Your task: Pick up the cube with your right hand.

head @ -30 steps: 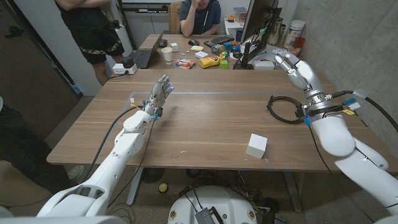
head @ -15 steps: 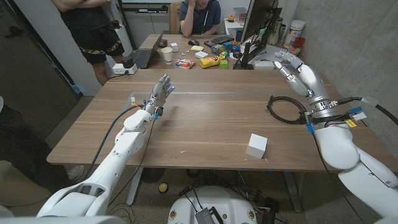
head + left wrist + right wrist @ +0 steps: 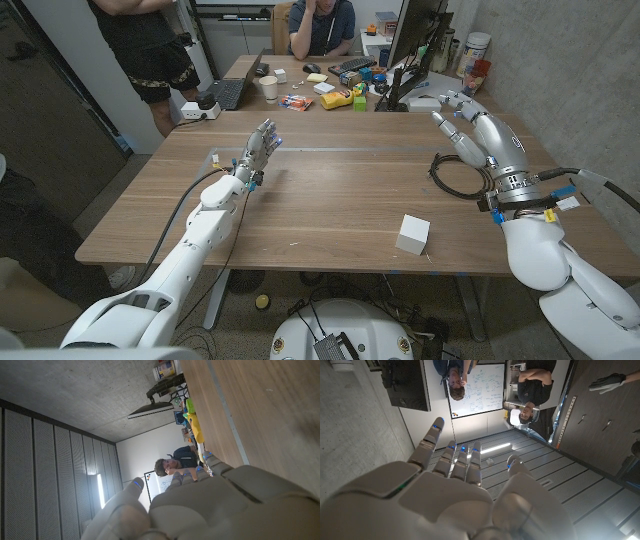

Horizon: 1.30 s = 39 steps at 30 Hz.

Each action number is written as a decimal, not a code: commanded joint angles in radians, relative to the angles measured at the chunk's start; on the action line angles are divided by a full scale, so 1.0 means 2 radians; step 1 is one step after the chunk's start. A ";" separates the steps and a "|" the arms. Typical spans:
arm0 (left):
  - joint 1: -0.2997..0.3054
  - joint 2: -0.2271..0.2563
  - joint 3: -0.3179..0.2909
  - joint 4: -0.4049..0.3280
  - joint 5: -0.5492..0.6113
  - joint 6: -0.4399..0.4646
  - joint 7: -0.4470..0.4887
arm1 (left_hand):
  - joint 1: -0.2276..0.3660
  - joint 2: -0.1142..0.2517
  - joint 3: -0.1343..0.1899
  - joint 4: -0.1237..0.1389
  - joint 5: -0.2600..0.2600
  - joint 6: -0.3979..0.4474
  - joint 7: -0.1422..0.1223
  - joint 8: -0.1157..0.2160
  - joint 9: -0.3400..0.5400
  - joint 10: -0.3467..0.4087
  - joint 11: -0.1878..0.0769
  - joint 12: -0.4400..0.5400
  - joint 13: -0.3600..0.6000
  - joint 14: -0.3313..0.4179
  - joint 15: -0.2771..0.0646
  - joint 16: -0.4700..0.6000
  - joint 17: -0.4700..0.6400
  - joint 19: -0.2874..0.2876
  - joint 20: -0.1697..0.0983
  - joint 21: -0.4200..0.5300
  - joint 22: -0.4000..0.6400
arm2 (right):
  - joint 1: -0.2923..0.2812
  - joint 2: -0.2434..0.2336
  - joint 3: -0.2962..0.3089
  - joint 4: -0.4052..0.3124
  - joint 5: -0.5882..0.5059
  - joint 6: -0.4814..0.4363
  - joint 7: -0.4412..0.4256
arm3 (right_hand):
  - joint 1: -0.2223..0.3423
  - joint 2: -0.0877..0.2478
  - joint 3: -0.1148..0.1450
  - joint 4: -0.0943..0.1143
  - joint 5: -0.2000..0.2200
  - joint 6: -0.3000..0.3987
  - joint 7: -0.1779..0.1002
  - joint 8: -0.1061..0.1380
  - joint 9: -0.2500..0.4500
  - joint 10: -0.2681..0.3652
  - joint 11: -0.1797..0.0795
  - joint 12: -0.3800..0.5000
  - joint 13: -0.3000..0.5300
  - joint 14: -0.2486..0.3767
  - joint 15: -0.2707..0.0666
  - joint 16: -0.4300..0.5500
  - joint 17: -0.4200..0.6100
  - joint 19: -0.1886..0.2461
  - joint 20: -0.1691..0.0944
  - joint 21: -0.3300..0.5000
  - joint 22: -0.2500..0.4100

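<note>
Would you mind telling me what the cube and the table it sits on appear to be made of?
The cube looks like matte white foam or painted wood; its faces are plain and even, with no gloss, so the material stays open. The table looks like brown wood or wood veneer with a satin finish: long grain streaks run across its top.

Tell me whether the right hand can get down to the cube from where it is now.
Probably yes. The right hand is open and raised above the black cable, while the cube stands alone on bare table nearer the robot, nothing between them.
</note>
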 commanded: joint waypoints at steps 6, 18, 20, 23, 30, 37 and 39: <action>-0.013 -0.006 0.002 0.017 0.006 -0.001 -0.012 | 0.000 0.057 -0.002 0.000 0.003 -0.002 0.000 0.002 0.003 -0.006 -0.001 0.002 0.002 -0.015 0.001 0.002 0.002 -0.001 0.003 0.002 0.001 | -0.040 0.023 -0.038 -0.056 -0.128 -0.102 -0.003 | -0.003 -0.011 -0.005 -0.004 0.000 -0.002 -0.010 -0.001 0.002 0.012 0.002 0.001 0.003 0.022 0.007 0.006 0.002 0.033 0.004 0.008 0.001; -0.012 -0.008 -0.001 0.019 0.007 0.001 -0.014 | -0.001 0.057 -0.003 0.001 0.003 -0.002 0.000 0.002 0.003 -0.006 -0.001 0.002 0.002 -0.015 0.000 0.003 0.002 -0.001 0.003 0.002 0.001 | -0.042 0.021 -0.071 -0.083 -0.214 -0.175 0.036 | 0.010 -0.018 -0.006 -0.021 0.000 -0.018 -0.034 -0.007 0.002 -0.011 0.000 -0.006 0.004 0.001 0.012 -0.003 0.002 0.026 0.018 -0.001 0.000; -0.012 -0.008 -0.001 0.020 0.008 0.000 -0.014 | -0.001 0.057 -0.003 0.001 0.003 -0.002 0.000 0.002 0.003 -0.006 -0.001 0.002 0.002 -0.015 0.000 0.003 0.002 -0.001 0.003 0.002 0.001 | -0.042 0.018 -0.077 -0.087 -0.230 -0.187 0.048 | 0.013 -0.020 -0.006 -0.024 0.000 -0.020 -0.035 -0.008 0.002 -0.013 -0.001 -0.006 0.004 0.000 0.015 -0.003 0.002 0.028 0.020 -0.001 0.000; -0.013 -0.008 -0.001 0.021 0.008 0.000 -0.015 | -0.001 0.057 -0.003 0.001 0.003 -0.002 0.000 0.002 0.003 -0.006 -0.001 0.002 0.002 -0.015 0.000 0.003 0.002 -0.001 0.003 0.002 0.001 | -0.041 0.019 -0.091 -0.094 -0.255 -0.207 0.071 | 0.024 -0.026 -0.006 -0.034 0.000 -0.028 -0.050 -0.009 0.002 -0.016 0.000 -0.005 0.004 -0.002 0.017 -0.003 0.003 0.034 0.027 -0.002 0.000; -0.015 -0.011 -0.002 0.026 0.009 -0.001 -0.017 | -0.001 0.057 -0.004 0.001 0.003 -0.002 0.000 0.002 0.003 -0.006 -0.001 0.002 0.002 -0.016 0.000 0.002 0.002 -0.001 0.003 0.003 0.001 | -0.034 0.015 -0.108 -0.100 -0.291 -0.234 0.120 | 0.044 -0.035 -0.005 -0.049 0.001 -0.034 -0.067 -0.008 0.002 -0.024 -0.009 -0.005 0.003 0.003 0.024 0.000 0.003 0.059 0.037 0.002 -0.001; -0.016 -0.012 -0.003 0.028 0.010 -0.001 -0.018 | -0.001 0.057 -0.004 0.001 0.003 -0.001 0.000 0.002 0.003 -0.006 -0.001 0.002 0.002 -0.015 0.001 0.003 0.002 0.000 0.003 0.003 0.001 | -0.015 0.010 -0.125 -0.104 -0.320 -0.254 0.191 | 0.052 -0.038 -0.005 -0.052 0.001 -0.037 -0.080 -0.007 0.002 -0.026 -0.013 -0.004 0.004 0.007 0.027 0.002 0.003 0.067 0.042 0.002 -0.001; -0.016 -0.011 -0.003 0.028 0.010 -0.001 -0.019 | -0.001 0.057 -0.004 0.001 0.003 -0.001 -0.001 0.002 0.003 -0.006 -0.001 0.002 0.002 -0.015 0.001 0.003 0.002 -0.001 0.003 0.003 0.001 | -0.014 0.011 -0.125 -0.104 -0.320 -0.255 0.194 | 0.054 -0.038 -0.006 -0.053 0.001 -0.037 -0.083 -0.007 0.002 -0.026 -0.013 -0.004 0.004 0.011 0.025 0.003 0.003 0.069 0.042 0.002 -0.001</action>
